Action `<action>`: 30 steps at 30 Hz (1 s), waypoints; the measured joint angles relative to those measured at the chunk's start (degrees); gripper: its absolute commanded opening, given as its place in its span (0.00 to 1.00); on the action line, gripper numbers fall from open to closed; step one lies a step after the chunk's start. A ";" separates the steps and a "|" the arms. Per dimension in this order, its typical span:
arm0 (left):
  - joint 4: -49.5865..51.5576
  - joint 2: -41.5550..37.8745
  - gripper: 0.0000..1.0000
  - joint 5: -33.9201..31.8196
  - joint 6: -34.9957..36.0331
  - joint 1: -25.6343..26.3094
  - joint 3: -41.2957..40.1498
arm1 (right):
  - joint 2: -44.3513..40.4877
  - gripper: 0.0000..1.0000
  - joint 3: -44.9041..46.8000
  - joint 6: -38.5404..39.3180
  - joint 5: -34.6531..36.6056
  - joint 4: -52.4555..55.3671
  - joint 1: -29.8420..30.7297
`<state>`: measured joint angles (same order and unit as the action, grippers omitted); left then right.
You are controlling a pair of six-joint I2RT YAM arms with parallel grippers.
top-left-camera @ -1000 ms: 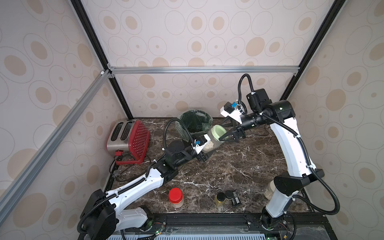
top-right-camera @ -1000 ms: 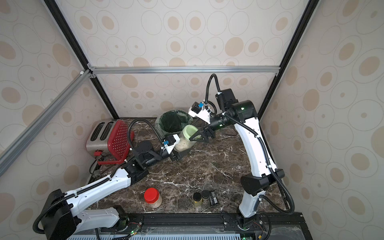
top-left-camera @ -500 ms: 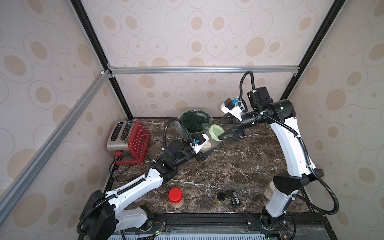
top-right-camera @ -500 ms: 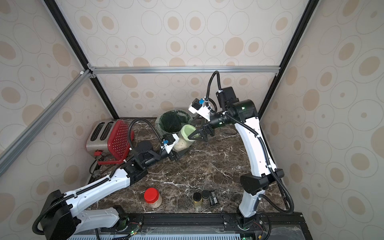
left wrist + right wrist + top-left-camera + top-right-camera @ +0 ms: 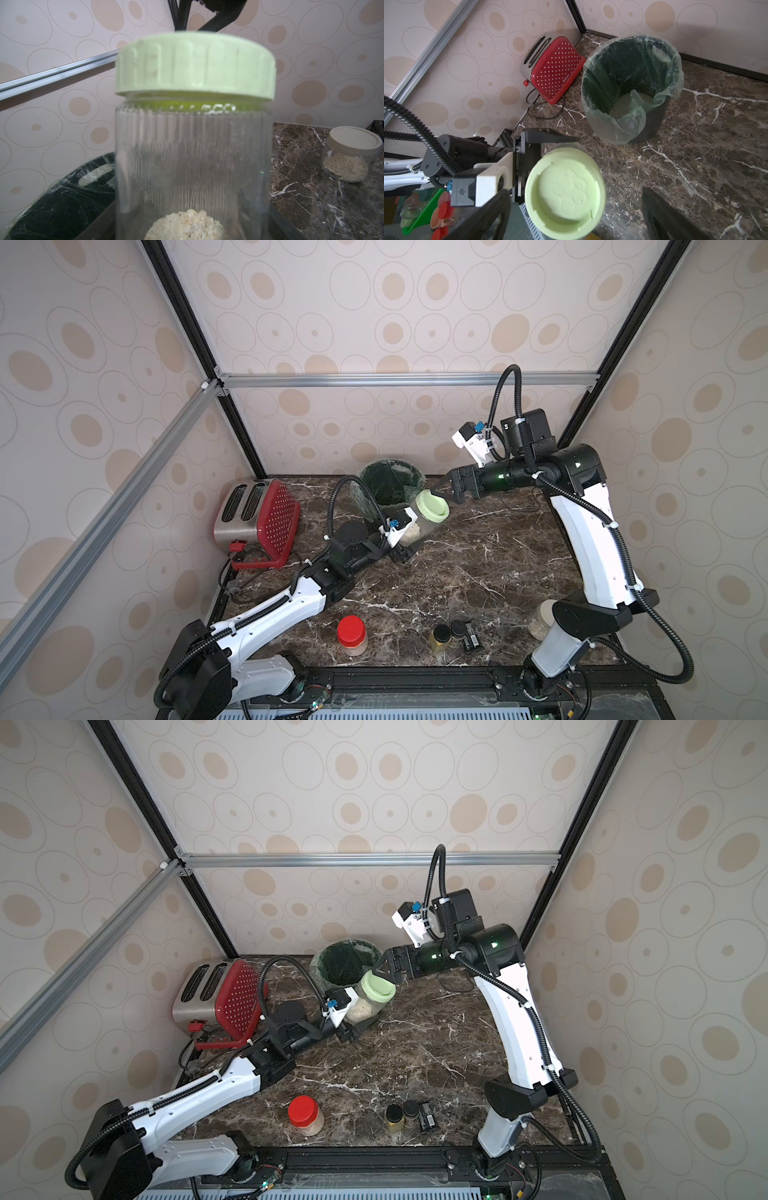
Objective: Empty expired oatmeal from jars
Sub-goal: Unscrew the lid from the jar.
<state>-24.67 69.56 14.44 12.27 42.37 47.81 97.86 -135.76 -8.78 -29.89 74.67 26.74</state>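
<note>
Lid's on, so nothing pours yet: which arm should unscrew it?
Right. The right gripper is open at the pale green lid; the left gripper is busy, shut on the jar, holding it tilted beside the bin.

Open lane in a top view: bare dark marble tabletop (image 5: 478, 564) from mid-frame to right of centre, between left arm (image 5: 270, 618) and right arm (image 5: 590, 539). Blockers: black round bin with green plastic liner (image 5: 395, 483) upper centre, clear ribbed plastic jar with pale green lid (image 5: 428, 514) held tilted just beside it, red dotted toaster (image 5: 266, 522) left. Lower edge: red-lidded clear jar (image 5: 352, 635), two small black-capped bottles (image 5: 449, 632), and a beige-lidded clear jar (image 5: 540, 620) tight against the right arm
</note>
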 measured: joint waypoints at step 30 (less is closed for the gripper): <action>0.11 -0.02 0.00 -0.50 0.04 0.00 -0.55 | 2.16 0.96 3.48 -1.33 1.18 0.76 3.85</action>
<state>-24.56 69.54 13.93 12.32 42.37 47.27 100.03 -132.29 -10.11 -28.71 75.44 30.59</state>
